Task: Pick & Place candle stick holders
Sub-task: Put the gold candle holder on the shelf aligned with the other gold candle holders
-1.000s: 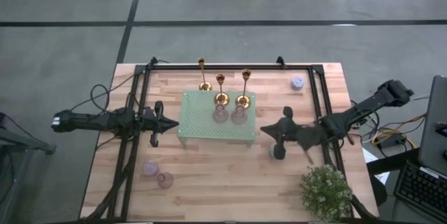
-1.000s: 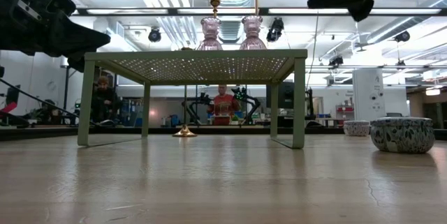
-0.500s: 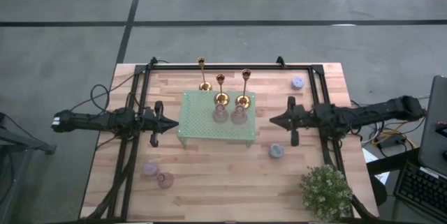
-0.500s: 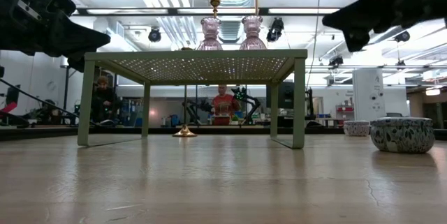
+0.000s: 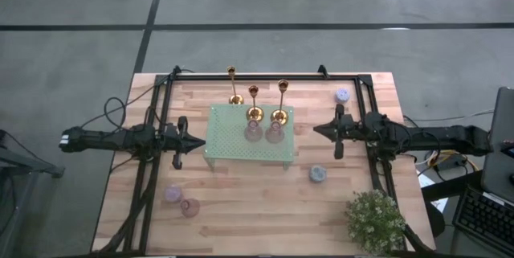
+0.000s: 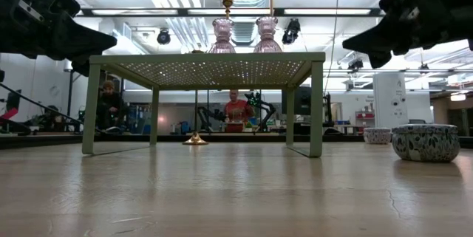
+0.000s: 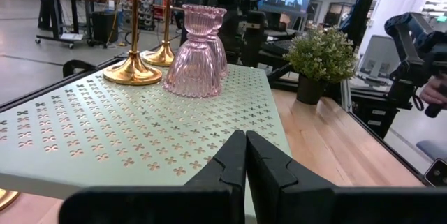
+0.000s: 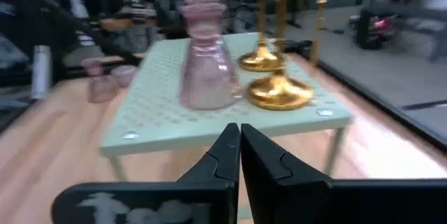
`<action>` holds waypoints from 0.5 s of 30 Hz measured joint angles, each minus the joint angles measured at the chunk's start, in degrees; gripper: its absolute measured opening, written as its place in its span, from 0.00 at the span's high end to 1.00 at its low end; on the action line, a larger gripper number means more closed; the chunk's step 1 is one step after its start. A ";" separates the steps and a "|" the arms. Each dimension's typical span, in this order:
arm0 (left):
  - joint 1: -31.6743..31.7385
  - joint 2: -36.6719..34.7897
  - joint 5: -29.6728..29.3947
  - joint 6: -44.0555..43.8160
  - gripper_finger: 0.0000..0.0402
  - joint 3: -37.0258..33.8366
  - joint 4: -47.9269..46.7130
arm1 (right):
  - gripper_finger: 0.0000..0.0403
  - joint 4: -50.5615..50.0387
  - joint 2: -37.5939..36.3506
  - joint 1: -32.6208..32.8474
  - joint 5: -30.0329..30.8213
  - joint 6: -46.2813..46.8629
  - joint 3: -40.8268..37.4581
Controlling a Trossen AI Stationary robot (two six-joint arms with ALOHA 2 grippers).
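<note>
Brass: the three candle stick holders [image 5: 254,101] are shiny gold, each a thin upright stem on a round flared base with a small cup on top.
Two of them: stand on the pale green perforated stand [image 5: 229,139] at its far edge, side by side (bases apart, not touching).
Third: stands on the wooden table [image 5: 257,202] just behind the stand's far left corner.
Pink glass pieces [image 5: 263,132]: two ribbed ones on the stand, just in front of the two gold bases.
Left claw [image 5: 199,145]: fingers pressed together, holding nothing, raised just left of the stand.
Right claw [image 5: 316,130]: fingers pressed together, empty, raised near the stand's right side.
Elsewhere on the table: a small potted plant [image 5: 375,221] at the near right corner.
</note>
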 joint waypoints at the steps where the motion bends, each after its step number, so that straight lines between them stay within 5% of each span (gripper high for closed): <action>1: 0.00 0.00 0.00 0.02 0.97 0.00 0.00 | 0.98 0.12 0.01 -0.08 0.69 0.31 -0.10; 9: -0.02 0.00 0.00 0.00 0.97 0.00 0.00 | 0.98 -0.10 0.07 0.00 1.99 8.49 -1.46; 15: 0.00 0.00 0.00 0.02 0.97 0.00 0.00 | 0.98 2.24 -1.64 0.00 2.10 5.88 -1.67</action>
